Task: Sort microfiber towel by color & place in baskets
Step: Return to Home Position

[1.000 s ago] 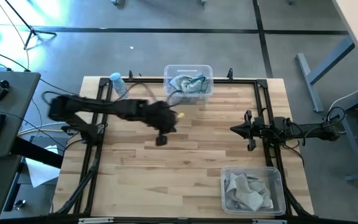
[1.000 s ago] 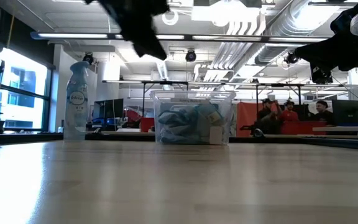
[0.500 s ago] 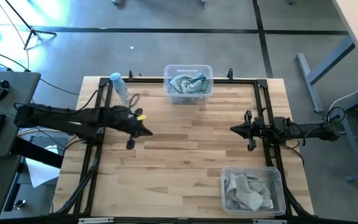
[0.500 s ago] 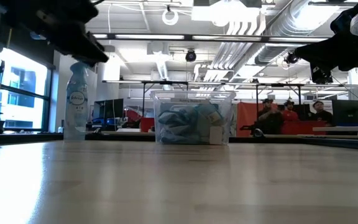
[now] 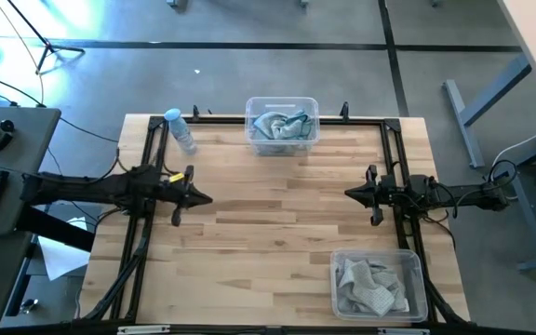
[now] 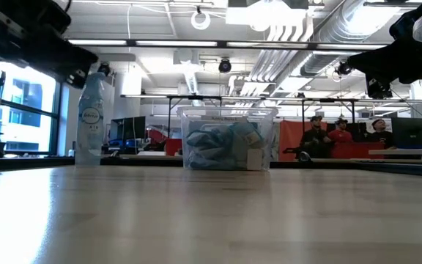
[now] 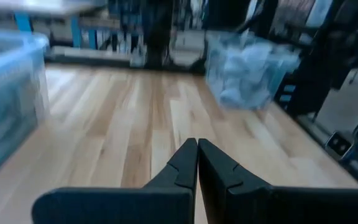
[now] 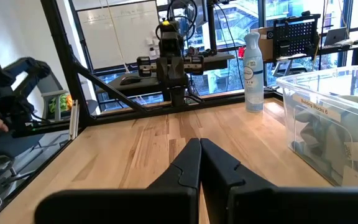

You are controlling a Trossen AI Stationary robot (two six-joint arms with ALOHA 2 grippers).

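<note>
While its fingers pressed together, empty, the left gripper (image 7: pixel 197 149) hung near the bottle (image 5: pixel 180 130); a careless swing could have toppled it. The right gripper (image 8: pixel 200 148), likewise closed, waited well apart. The bin (image 5: pixel 282 100) beside the bottle held blue towels (image 5: pixel 281 126), the farthest bin (image 5: pixel 377 253) grey towels (image 5: pixel 370 287): two bins, one bottle, towels too bunched to count.

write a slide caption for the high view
Sorted: blue towels in the top bin, grey towels in the bottom bin; left gripper and right gripper both shut, empty.
</note>
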